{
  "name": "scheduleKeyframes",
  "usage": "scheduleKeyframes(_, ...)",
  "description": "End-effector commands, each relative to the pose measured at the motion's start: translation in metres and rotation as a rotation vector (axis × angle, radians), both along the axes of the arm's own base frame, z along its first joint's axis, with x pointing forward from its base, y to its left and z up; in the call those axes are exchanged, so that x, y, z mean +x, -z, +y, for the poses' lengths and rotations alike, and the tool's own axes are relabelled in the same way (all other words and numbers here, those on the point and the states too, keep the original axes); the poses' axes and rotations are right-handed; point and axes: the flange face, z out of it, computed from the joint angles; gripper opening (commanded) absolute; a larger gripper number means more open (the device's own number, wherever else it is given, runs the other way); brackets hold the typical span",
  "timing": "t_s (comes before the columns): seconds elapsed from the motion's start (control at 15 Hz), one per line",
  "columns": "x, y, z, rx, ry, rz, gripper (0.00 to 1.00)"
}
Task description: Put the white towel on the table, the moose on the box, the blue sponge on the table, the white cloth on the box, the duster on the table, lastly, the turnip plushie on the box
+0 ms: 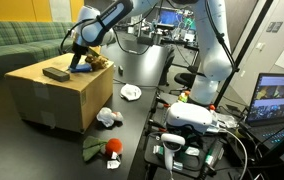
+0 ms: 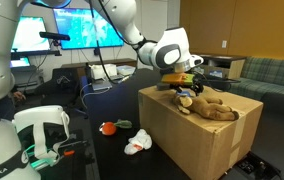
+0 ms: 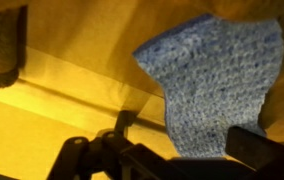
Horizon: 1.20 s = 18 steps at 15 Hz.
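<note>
My pincer point(image 1: 78, 62) hangs with its jaws apart over the box point(image 1: 52, 100), between the duster point(image 1: 55, 72) and the moose point(image 1: 100, 62). The blue sponge point(image 3: 212, 80) lies flat on the box top beneath me, off-centre in the wrist view. I should centre over it, come straight down, pinch across its narrow sides, then carry it to the worktop point(image 1: 132, 125).

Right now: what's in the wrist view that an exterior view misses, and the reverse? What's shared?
Wrist view only: the blue sponge's woven texture close up, lying flat on the box top. An exterior view only: the white towel, white cloth and turnip plushie on the table. Shared: the box top, the sponge, and the open gripper over it.
</note>
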Motion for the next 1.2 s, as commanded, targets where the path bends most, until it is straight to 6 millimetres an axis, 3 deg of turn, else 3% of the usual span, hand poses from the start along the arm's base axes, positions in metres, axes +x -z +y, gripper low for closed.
scheduleKeyframes(0.0,-0.004,-0.003,-0.004,0.003,0.003,0.08,0.72)
scheduleKeyframes(0.67,-0.036,-0.039,0.009,0.013,0.078,0.16,0.01)
scheduleKeyframes(1.13,-0.07,-0.05,0.023,0.033,0.13,0.229,0.01)
